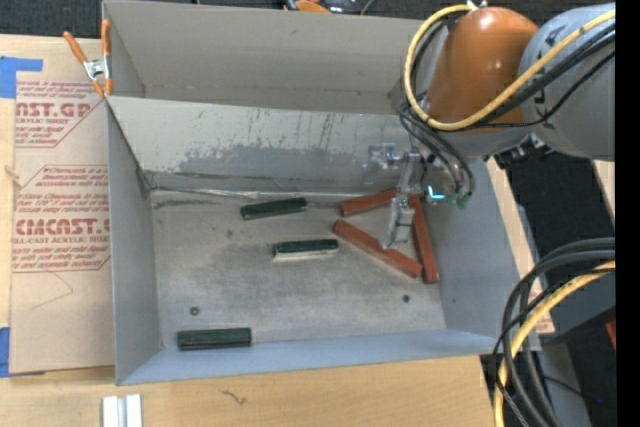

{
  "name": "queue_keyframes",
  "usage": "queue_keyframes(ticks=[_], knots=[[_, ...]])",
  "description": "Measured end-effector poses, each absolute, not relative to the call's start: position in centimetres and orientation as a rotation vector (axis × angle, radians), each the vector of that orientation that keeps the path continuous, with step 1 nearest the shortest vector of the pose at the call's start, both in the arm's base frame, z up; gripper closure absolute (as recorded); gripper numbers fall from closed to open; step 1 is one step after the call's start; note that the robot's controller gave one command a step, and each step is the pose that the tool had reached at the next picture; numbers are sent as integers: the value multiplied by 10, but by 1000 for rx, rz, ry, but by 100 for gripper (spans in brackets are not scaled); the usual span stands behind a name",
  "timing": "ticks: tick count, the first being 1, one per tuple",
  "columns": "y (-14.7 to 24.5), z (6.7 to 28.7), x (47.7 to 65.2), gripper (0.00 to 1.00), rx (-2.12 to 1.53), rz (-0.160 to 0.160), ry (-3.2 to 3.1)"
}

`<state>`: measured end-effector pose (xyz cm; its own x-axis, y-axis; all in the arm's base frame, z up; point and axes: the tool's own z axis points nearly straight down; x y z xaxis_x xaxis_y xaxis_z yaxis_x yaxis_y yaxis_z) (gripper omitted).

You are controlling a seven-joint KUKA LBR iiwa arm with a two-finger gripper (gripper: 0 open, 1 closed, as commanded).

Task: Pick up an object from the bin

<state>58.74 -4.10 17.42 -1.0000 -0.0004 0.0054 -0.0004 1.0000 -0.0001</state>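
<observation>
My gripper (pixel 401 220) hangs low at the right side of the bin, among three red-brown bars. One red-brown bar (pixel 367 205) lies just left of it, roughly parallel to the back wall. A second red-brown bar (pixel 378 251) runs diagonally below it. The third red-brown bar (pixel 425 247) lies along the right wall, just right of the gripper. The gripper's tip overlaps the spot where these bars meet; no bar is visibly lifted.
Three dark green bars lie further left: one (pixel 273 208) near the back wall, one with a pale edge (pixel 306 250) mid-floor, and one (pixel 214 339) at the front left corner. The arm with its orange cover and yellow cables overhangs the bin's right rim.
</observation>
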Motion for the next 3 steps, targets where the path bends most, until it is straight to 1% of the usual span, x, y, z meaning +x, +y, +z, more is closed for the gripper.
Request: queue_keyframes(ticks=[1,2,3], knots=[[-87,78,541,0,-103,0,-3131],[-85,83,544,100,-97,0,-3141],[-72,221,552,100,-97,0,-3151]])
